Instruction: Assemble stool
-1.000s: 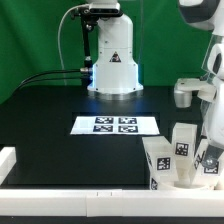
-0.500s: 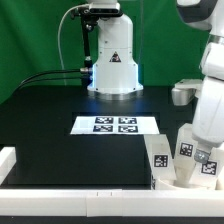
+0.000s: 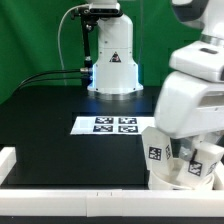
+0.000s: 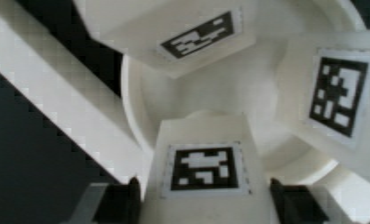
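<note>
- You're looking at a black table (image 3: 50, 120).
- The marker board (image 3: 114, 124) lies flat near its middle.
- White border rails (image 3: 70, 176) run along the near edge.
- The stool (image 3: 181, 165) sits seat-down at the exterior view's right, against the rail.
- The robot base (image 3: 113, 62) stands at the far side.

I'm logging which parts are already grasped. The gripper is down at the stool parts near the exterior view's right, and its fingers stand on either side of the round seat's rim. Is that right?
Not quite. The gripper is down at the stool parts near the exterior view's right, but its fingers stand on either side of a tagged leg, not the seat's rim. The wrist view shows this.
</note>
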Robot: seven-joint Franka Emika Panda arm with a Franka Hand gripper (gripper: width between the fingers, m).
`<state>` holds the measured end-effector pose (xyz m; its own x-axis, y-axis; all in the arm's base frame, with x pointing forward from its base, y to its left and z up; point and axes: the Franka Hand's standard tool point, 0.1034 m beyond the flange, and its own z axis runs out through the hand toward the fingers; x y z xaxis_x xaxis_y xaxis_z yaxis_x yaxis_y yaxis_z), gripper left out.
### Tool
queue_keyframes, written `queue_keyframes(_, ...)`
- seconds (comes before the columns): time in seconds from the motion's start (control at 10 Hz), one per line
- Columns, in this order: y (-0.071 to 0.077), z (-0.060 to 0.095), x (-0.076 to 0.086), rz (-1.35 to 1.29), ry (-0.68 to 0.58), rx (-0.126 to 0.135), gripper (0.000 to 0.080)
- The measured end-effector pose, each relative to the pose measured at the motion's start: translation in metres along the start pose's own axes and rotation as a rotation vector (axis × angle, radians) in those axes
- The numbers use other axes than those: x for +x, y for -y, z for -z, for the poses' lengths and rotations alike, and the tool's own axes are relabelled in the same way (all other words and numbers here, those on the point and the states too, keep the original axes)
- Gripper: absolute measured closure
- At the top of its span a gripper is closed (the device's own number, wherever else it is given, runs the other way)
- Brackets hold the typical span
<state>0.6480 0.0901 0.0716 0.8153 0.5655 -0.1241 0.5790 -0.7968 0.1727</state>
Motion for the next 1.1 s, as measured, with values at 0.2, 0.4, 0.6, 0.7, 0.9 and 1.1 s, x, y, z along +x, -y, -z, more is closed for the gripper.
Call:
queue_keyframes(0.2,-0.0112,-0.0034,-0.0052,-0.106,-0.052,0.045,0.0458)
queue_keyframes(0.4,-0.0094,-0.0026,-0.0046,-0.278,-0.045,0.05,0.0458)
queue_keyframes(0.6,-0.0126,-0.0039,-0.0053,-0.531,-0.062,0.067,0.0458)
queue_keyframes(0.7,-0.01,-0.0037,-0.004,-0.725,-0.06,0.077,0.0458)
queue_keyframes(0.9,-0.0075,-0.0052,-0.0044,-1.022,-0.066,0.145,0.0458)
queue_keyframes(1.1,-0.0053,-0.0041,-0.0048,-1.008,-0.081,0.112,0.0459)
